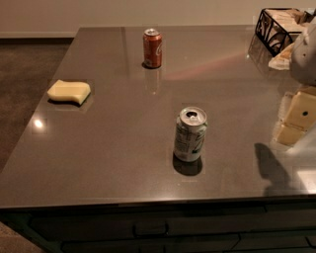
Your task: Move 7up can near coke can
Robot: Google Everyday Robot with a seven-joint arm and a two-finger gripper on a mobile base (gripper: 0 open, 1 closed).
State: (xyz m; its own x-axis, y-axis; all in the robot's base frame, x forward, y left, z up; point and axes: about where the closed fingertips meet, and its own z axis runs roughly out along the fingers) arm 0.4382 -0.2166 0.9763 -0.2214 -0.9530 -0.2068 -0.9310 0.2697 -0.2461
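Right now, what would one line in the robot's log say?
7up can upright, near centre, untouched | coke can upright, far side, apart | gripper at right edge, clear of both cans

A wide table (98, 163) with a glossy, speckled grey-brown top fills most of the view. At 12 o'clock a plain pale wall (98, 15) meets a light baseboard (34, 35). Brown carpet (24, 64) covers the floor from 9 to 11 o'clock. At 6 o'clock, dark drawer fronts (207, 222) sit under the table edge, one with a bar handle (150, 228). A small bright glint (37, 123) of lamp light reflects at 9 o'clock. The pincer (296, 118) hangs over the table at 3 o'clock.
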